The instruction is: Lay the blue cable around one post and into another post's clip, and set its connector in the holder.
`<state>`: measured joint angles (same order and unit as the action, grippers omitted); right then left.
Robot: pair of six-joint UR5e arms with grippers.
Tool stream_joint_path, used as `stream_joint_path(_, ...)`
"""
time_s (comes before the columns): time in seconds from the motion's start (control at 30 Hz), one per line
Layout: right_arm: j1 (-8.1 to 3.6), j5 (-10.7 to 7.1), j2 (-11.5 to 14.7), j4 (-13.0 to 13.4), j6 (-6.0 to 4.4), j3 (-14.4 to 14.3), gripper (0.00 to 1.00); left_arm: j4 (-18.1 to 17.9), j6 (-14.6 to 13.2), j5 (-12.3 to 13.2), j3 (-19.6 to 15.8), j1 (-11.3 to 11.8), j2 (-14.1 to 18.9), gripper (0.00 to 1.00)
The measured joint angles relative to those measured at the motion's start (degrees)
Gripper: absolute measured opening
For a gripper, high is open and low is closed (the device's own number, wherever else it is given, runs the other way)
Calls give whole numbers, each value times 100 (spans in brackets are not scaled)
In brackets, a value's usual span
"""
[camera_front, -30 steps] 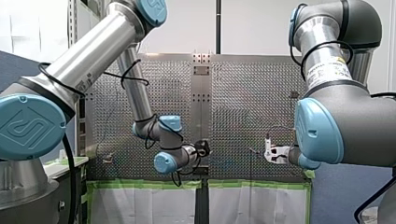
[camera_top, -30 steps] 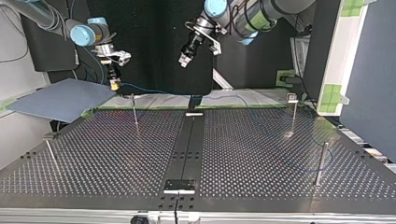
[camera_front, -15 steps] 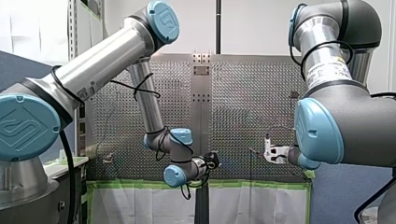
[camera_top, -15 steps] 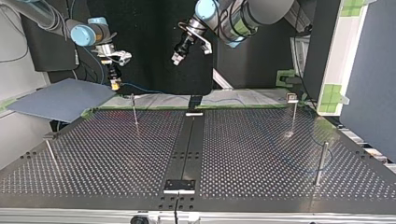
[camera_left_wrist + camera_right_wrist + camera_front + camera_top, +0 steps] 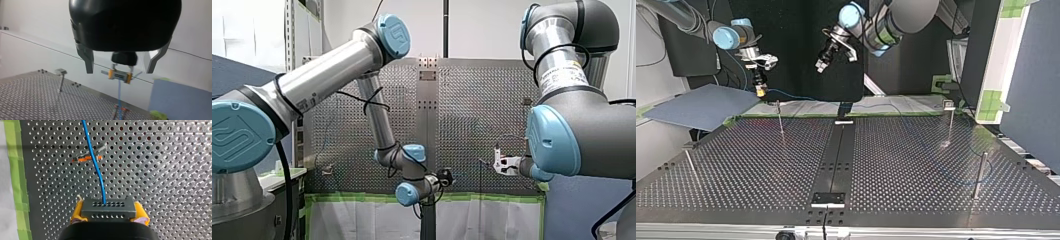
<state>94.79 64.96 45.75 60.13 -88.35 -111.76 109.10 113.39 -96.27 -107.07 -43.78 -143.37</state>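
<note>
Left arm pose: my left arm (image 5: 332, 70) is stretching across from the left edge of the front view, bending down at the elbow, with its wrist hanging low at centre frame.
Left end effector (image 5: 820, 65): it is hanging in the air at the upper centre of the top view, tilting down and to the left; it is released, its metal fingers (image 5: 87, 61) standing wide apart on nothing.
Right arm pose: my right arm (image 5: 582, 135) is filling the right side of the front view.
Right end effector (image 5: 108, 216): it is pointing down over the worktop (image 5: 916, 150), clenched, its yellow pads (image 5: 77, 212) grasping the connector (image 5: 108, 208) by its two short ends.
Connector axis: its long side is running from pad to pad, its holed face turning away from the end effector toward the worktop.
Blue cable (image 5: 96, 167): it is leaving the middle of that face, running ahead of the end effector and crossing a post with an orange clip (image 5: 88, 158); I cannot tell whether they are touching.
</note>
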Motion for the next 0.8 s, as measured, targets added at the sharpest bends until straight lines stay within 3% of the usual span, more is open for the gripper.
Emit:
stream_joint_path(0.37,38,1,1,0,0,0,1,575,32,-146,577,11,-487,100)
stream_joint_path(0.8,68,0,1,0,0,0,1,1214,-216,-416,1324,68,-526,100)
